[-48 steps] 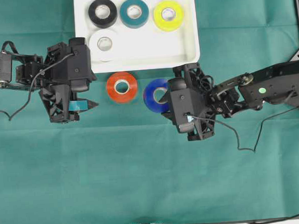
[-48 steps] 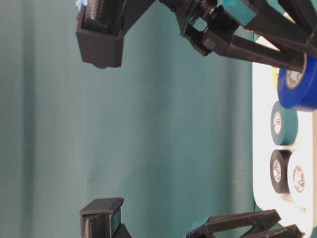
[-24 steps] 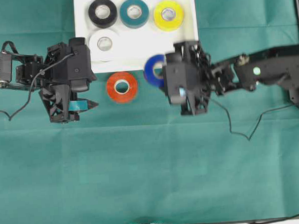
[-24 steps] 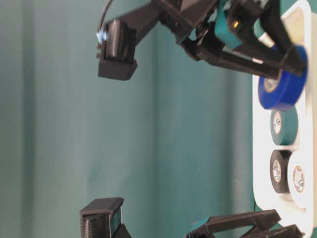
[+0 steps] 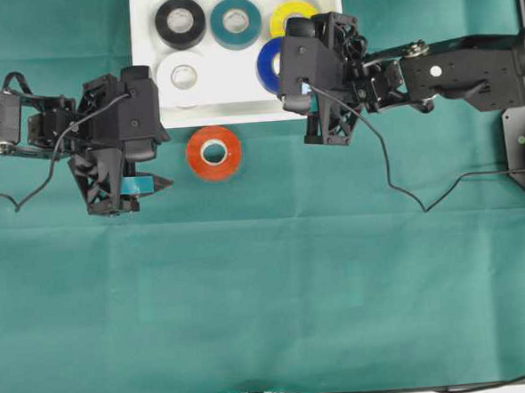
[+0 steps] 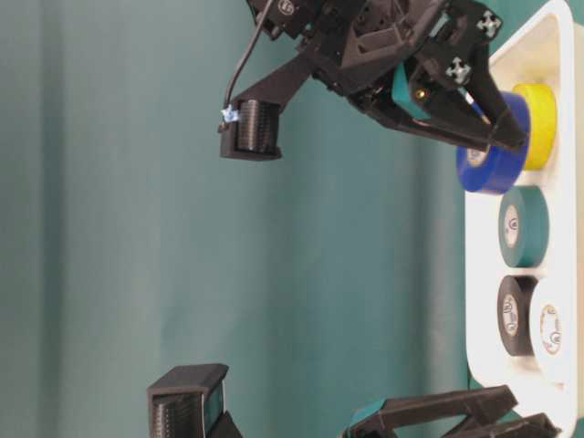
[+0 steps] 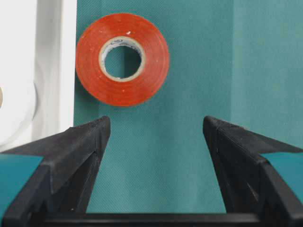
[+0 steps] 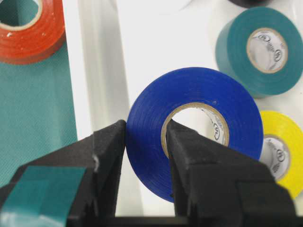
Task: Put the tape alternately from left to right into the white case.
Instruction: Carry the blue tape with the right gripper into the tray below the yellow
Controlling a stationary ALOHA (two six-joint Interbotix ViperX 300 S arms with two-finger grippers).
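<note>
**While the left arm waits, the blue roll arrives over the case**

As the right tool (image 5: 283, 67) swings in from the green surface (image 5: 268, 294), it carries the blue roll (image 5: 270, 65) from its spot a second ago, at about 3 o'clock of the red-orange roll (image 5: 213, 152), up and over the rim of the white case (image 5: 239, 109). One finger (image 8: 111, 156) presses the roll's outer face and the other passes through its cardboard core, so the tool is clamped on the roll's wall. In the table-level view the blue roll hangs tilted and lifted, not yet resting on the case floor. It now sits at roughly 7 o'clock of the yellow roll (image 5: 289, 14) and 3 o'clock of the white roll (image 5: 183, 76).

Black (image 5: 180, 22), teal (image 5: 236, 22), yellow and white rolls already lie flat in the case. The red-orange roll has not moved; it lies on the surface just outside the case's near rim. The left tool (image 5: 146, 183) has kept still with its jaws spread wide and empty, the red-orange roll ahead of them at about 11 o'clock in the left wrist view.

Judged from this arrangement, the fifth placement is near its release. One roll then remains, and by the alternating rule it would fall to the left arm.
</note>
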